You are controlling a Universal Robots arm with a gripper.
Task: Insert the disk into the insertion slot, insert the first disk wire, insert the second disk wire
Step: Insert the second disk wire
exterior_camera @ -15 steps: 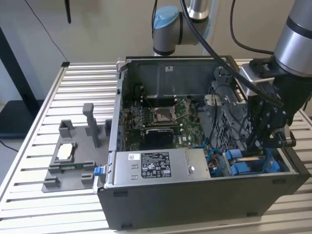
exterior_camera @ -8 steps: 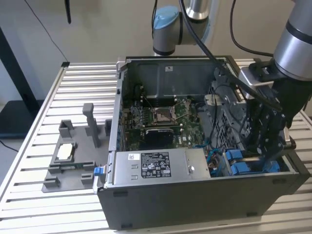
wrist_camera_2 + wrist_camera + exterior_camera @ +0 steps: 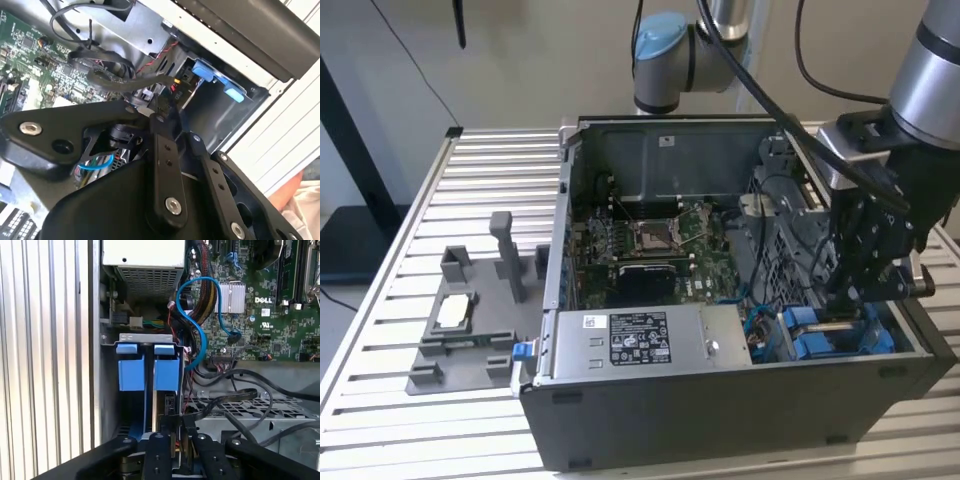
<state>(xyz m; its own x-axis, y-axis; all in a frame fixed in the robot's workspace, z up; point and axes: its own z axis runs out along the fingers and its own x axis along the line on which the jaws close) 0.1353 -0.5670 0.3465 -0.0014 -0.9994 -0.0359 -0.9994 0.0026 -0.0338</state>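
Observation:
The disk sits in the insertion slot (image 3: pixel 109 390) at the case's front corner; its blue caddy tabs (image 3: pixel 132 371) show in both wrist views (image 3: pixel 206 70) and in the exterior view (image 3: pixel 817 335). My gripper (image 3: pixel 173 422) hangs just above the disk's edge, inside the case (image 3: pixel 847 297). Its black fingers (image 3: pixel 161 131) are shut on the plug end of a black sleeved disk wire (image 3: pixel 125 82), which trails off over the metal cage (image 3: pixel 235 396). Whether the plug is seated in the disk is hidden by the fingers.
The grey power-supply box (image 3: pixel 630 340) lies along the case's near wall. A blue cable (image 3: pixel 200 335) loops beside the disk, with black cables (image 3: pixel 260 380) and the motherboard (image 3: pixel 660 245) behind. A grey fixture (image 3: pixel 470 310) stands on the slatted table at the exterior view's left.

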